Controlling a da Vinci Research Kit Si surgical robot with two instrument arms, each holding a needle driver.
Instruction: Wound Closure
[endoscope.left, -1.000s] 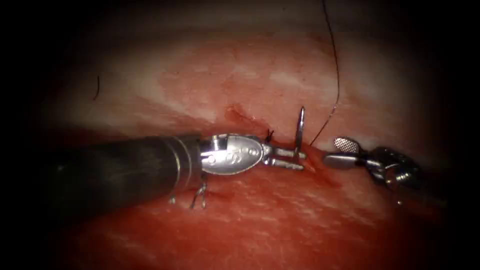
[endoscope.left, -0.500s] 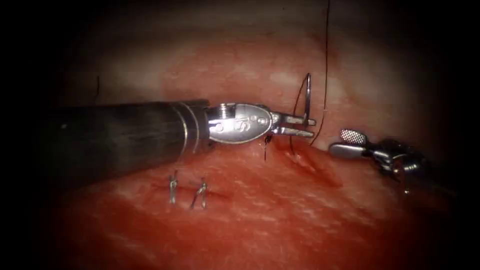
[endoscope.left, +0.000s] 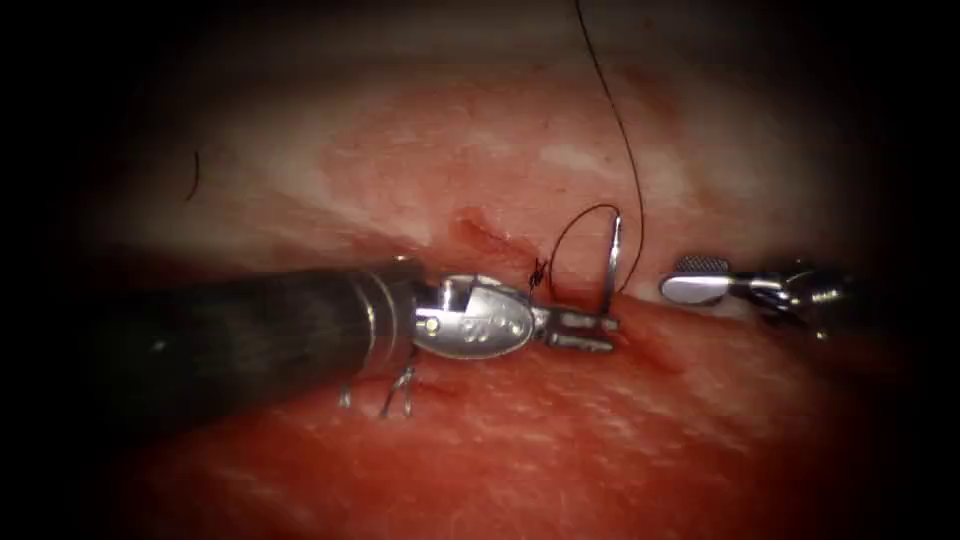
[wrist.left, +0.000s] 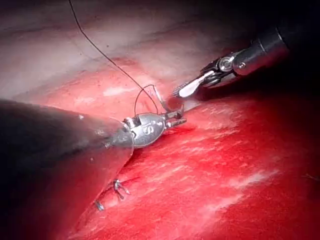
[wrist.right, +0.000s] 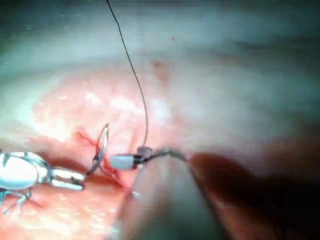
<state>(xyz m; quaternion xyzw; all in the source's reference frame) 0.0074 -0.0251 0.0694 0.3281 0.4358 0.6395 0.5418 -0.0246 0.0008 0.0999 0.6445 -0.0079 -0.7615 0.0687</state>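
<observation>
My left tool (endoscope.left: 592, 331) lies low over the cut (endoscope.left: 650, 345) with its jaws shut on the lower part of the curved needle (endoscope.left: 611, 262). The needle stands upright, free of the tissue (endoscope.left: 560, 450). From the needle's upper end the thread (endoscope.left: 622, 140) makes a small loop down to the tissue, and a long strand rises out of view. My right tool (endoscope.left: 697, 279) hovers just right of the needle, jaws open, holding nothing. The left wrist view shows the left tool (wrist.left: 179, 119), needle (wrist.left: 159, 100) and right tool (wrist.left: 189, 89). The right wrist view shows the needle (wrist.right: 102, 142) and right tool (wrist.right: 132, 156).
Two finished stitches (endoscope.left: 400, 388) sit on the closed part of the cut under the left shaft. A knot with short tails (endoscope.left: 540, 272) lies beside the left tool's wrist. A cut end of thread (endoscope.left: 193, 175) rests far left. Red fluid wets the near tissue.
The left tool rose with the needle, drawing thread up, then came back down to the cut. A small thread loop now stands by the needle. The right tool drifted slightly up.
</observation>
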